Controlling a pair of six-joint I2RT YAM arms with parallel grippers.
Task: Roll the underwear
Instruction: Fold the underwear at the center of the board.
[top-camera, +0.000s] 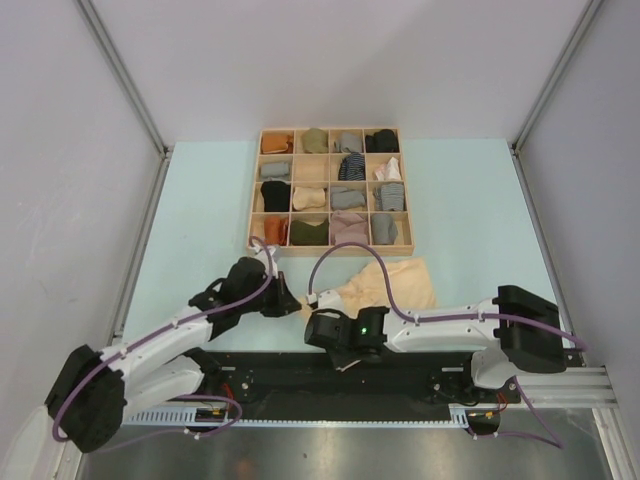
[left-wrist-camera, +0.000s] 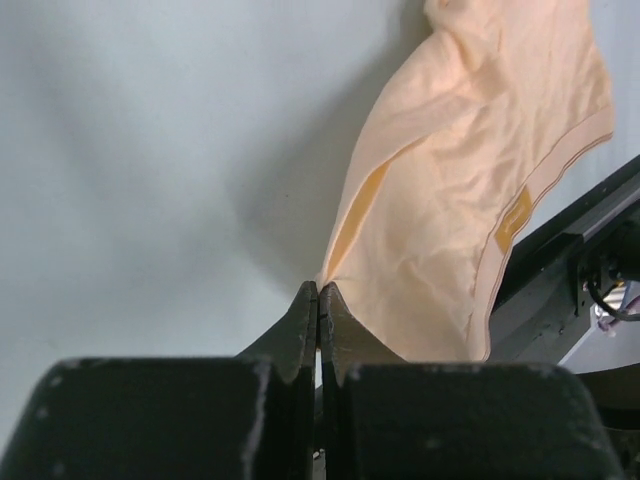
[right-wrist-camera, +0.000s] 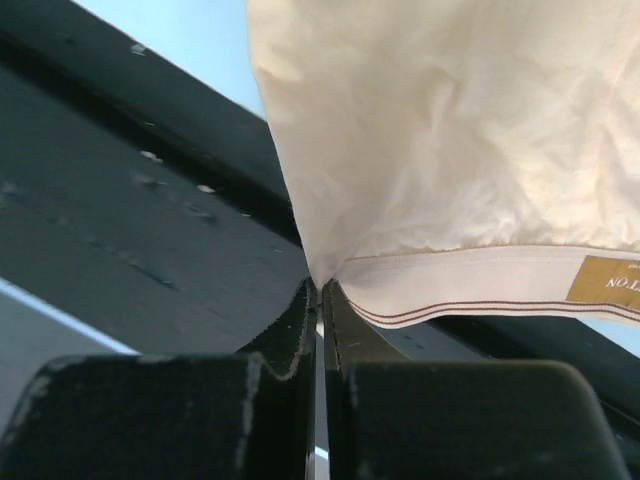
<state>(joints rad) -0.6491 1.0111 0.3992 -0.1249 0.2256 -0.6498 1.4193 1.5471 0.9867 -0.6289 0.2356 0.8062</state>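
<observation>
Jaws, two pairs, pinch one cream underwear (top-camera: 415, 287).

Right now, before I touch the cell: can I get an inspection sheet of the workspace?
Surface: pale blue table, flat.
Job's things: cream underwear unrolled, between the tray and the arm bases; tan label on its waistband.
Clutter: wooden tray of rolled cloth bundles, behind the underwear.
Grippers: left gripper and right gripper both shut on the cream underwear's corners.
Cables: purple cables loop above both wrists.
Surroundings: grey walls, black base rail; nothing else seen.
</observation>
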